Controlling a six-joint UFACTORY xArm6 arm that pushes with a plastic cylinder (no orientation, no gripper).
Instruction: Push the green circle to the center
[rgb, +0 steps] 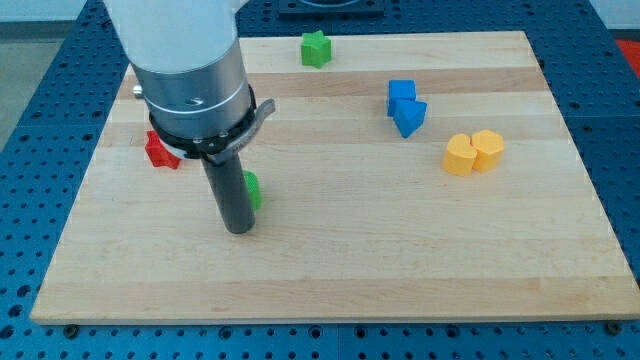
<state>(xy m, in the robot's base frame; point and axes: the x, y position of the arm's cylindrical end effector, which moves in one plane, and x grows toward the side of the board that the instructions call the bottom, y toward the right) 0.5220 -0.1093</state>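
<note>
The green circle (253, 189) lies left of the board's middle, mostly hidden behind my rod; only its right edge shows. My tip (239, 229) rests on the wooden board (330, 270) just below and left of the green circle, close against it. The arm's white and grey body covers the view's upper left.
A green star (316, 48) sits at the top edge. A red block (159, 151) is partly hidden behind the arm at the left. Two blue blocks (405, 106) touch at upper right. Two yellow blocks (474, 153) sit side by side at the right.
</note>
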